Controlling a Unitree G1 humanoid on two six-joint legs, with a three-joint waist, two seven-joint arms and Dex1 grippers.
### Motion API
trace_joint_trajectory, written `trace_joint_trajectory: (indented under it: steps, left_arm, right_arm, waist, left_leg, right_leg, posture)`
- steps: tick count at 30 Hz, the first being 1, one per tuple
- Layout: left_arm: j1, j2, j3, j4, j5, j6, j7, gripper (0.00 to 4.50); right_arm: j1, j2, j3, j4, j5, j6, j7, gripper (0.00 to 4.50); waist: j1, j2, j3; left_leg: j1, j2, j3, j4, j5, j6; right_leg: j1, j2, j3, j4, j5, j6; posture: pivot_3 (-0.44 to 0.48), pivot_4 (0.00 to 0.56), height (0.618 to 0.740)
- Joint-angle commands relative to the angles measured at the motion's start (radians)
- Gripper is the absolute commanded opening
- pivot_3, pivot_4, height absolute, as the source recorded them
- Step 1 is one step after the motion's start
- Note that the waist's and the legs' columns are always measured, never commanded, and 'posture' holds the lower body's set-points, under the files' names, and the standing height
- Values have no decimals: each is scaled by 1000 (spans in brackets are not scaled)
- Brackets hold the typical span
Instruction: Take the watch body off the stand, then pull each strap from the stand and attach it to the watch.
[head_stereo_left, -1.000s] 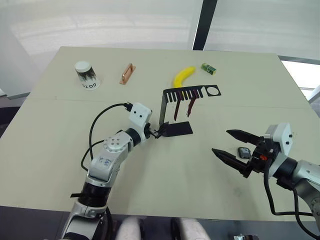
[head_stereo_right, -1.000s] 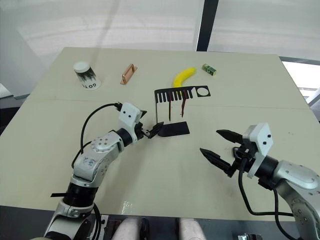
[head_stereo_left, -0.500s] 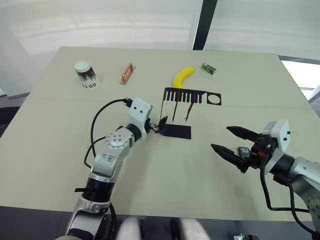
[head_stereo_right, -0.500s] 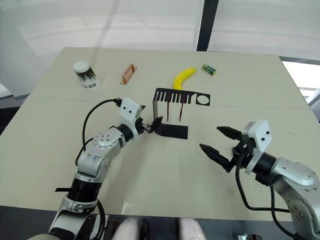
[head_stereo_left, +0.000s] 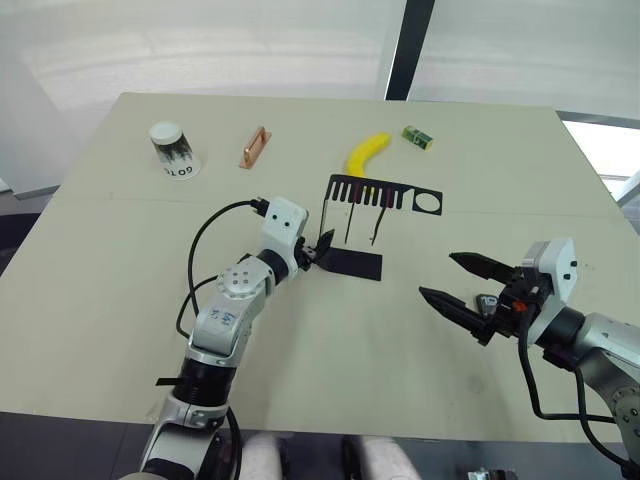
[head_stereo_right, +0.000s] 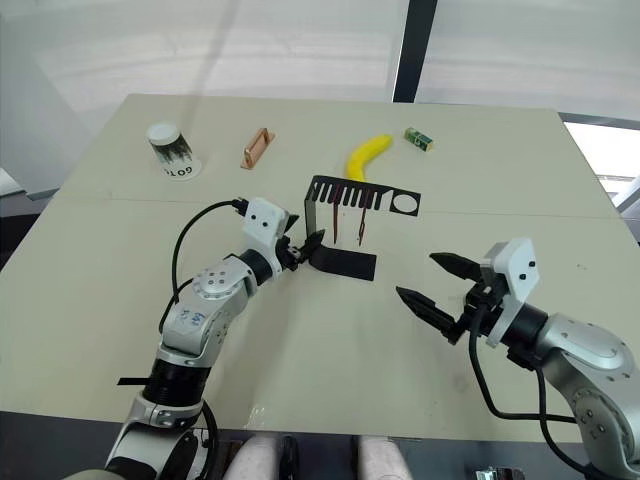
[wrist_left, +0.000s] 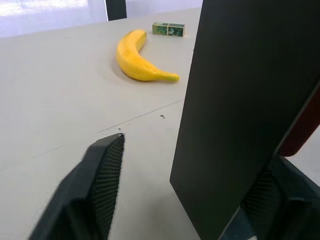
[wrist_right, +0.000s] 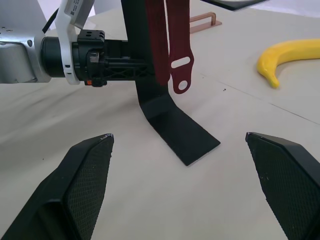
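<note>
The watch body (head_stereo_left: 488, 303) lies off the stand (head_stereo_left: 352, 228), lower right, by the released right hand (head_stereo_left: 452, 283); both straps (head_stereo_left: 362, 219) hang unpulled; the spread left hand (head_stereo_left: 318, 252) straddles its upright.

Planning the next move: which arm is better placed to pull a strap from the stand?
Right. Its gripper is open and free, facing the straps; the left gripper is closing on the stand.
</note>
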Motion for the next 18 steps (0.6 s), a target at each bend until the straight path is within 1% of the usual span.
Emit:
trace_joint_trajectory:
  steps: [1,18]
  left_arm:
    - [-14,-17,13,-16,4,-2,14,2222]
    - [-27,-46,19,7,11,-4,25,2222]
  right_arm:
    - [-12,-7,-10,-34,14,-3,-18,4500]
    - [-25,-7,-9,-39,14,5,-26,4500]
  waist:
    - [0,0,0]
    - [0,0,0]
  left_leg:
    - [0,0,0,0,0,0]
    - [0,0,0,0,0,0]
  right_leg:
    - [0,0,0,0,0,0]
    - [0,0,0,0,0,0]
  posture:
    - [0,150,740]
    - [0,150,740]
